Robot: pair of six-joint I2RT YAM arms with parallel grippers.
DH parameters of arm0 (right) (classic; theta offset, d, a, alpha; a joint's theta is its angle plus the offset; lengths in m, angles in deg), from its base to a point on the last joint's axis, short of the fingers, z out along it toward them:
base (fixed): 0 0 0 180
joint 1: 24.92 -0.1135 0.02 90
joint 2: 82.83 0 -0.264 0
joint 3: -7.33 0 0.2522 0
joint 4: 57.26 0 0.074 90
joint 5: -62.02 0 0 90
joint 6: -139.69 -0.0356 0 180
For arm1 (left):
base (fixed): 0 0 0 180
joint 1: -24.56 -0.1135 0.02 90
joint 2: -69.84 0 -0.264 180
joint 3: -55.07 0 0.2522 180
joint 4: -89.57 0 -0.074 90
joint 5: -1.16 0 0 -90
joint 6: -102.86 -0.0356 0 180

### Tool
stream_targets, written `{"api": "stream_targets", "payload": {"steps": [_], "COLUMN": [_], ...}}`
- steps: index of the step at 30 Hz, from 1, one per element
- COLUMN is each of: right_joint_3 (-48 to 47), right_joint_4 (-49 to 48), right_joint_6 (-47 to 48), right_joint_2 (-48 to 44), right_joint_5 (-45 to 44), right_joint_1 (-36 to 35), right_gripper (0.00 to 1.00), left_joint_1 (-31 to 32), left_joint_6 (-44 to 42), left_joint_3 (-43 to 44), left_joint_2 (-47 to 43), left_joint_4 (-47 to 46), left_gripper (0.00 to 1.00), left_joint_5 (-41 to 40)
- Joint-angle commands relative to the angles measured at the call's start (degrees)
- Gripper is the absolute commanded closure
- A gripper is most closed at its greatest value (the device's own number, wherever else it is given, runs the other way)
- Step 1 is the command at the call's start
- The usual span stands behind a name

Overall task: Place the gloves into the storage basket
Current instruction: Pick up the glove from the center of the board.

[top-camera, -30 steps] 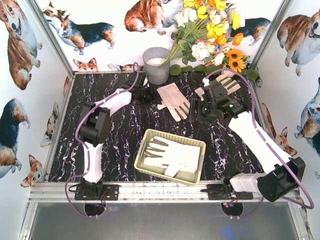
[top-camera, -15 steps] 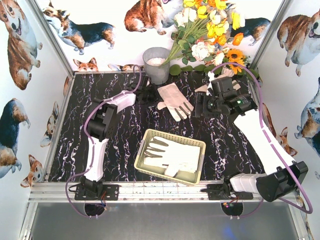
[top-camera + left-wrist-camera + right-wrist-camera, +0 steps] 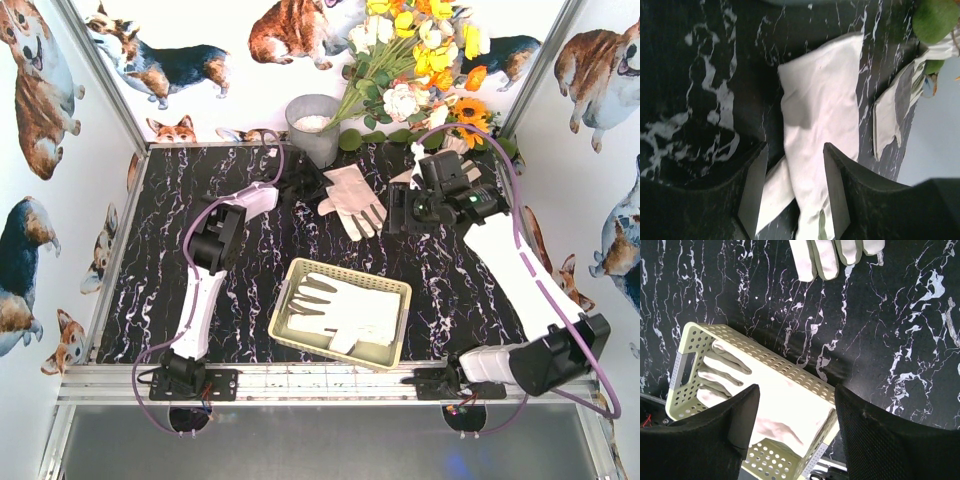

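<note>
Left gripper [image 3: 795, 195] is down at the back of the black marble tabletop [image 3: 200, 180], just in front of the grey bucket [image 3: 312, 130]. Its jaws stand at a middling gap either side of the near end of a loose glove [image 3: 815, 110]. The fabric fills most of the space between the fingers [image 3: 752, 195], but the glove lies flat on the tabletop, not lifted, so I read it as straddled, not gripped. From the left wrist I see a second glove [image 3: 887, 117] lying further off, apart from the first, next to a green leaf [image 3: 935, 20] at the foot of the flowers [image 3: 420, 60]. Right gripper [image 3: 797, 430] hangs off the table with its jaws wide and nothing between them. It looks down on the far edge of the storage basket [image 3: 345, 269], with the loose glove's grey fingertips at the top of that view. The basket sits front centre, turned slightly askew, well apart from the loose glove. I count at least one glove [image 3: 345, 310] lying flat inside it, fingers toward the left arm's side; can't tell how many are stacked.
</note>
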Motion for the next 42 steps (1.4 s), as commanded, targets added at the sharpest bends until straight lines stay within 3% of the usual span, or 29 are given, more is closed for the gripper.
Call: {"api": "stream_targets", "payload": {"steps": [1,6,14,22,29,35,42], "right_joint_3": [-3.78,-5.15,-4.44,-3.97,-4.27,-5.36,-4.95], "right_joint_4": [-1.63,-0.24,-0.47,-1.89,-5.14,-10.18,-16.08], "right_joint_6": [2.01,3.11,3.45,2.98,1.72,1.32,1.52], "right_joint_2": [1.52,3.56,4.03,4.02,2.93,1.99,3.23], "right_joint_5": [-0.95,-1.88,-1.54,0.17,3.93,8.76,20.7], "right_joint_1": [0.47,0.98,2.42,3.28,3.99,4.49,10.03], "right_gripper": [0.37,0.37,0.37,0.37,0.22,0.17,0.05], "left_joint_1": [-0.9,-0.96,-0.9,-0.46,0.41,1.61,3.73], "left_joint_6": [1.91,2.41,2.33,-3.87,-10.14,-12.28,-26.19], "left_joint_3": [3.75,8.59,4.49,-2.35,-9.3,-13.21,-12.15], "left_joint_2": [4.18,8.01,5.65,-4.25,-15.59,-22.84,-32.28], "left_joint_4": [-1.5,-1.19,-5.97,-8.17,-11.22,-15.07,2.05], "left_gripper": [0.56,0.63,1.0,1.0,1.0,1.0,1.0], "left_joint_5": [-1.04,0.79,0.69,5.15,13.08,22.87,26.81]}}
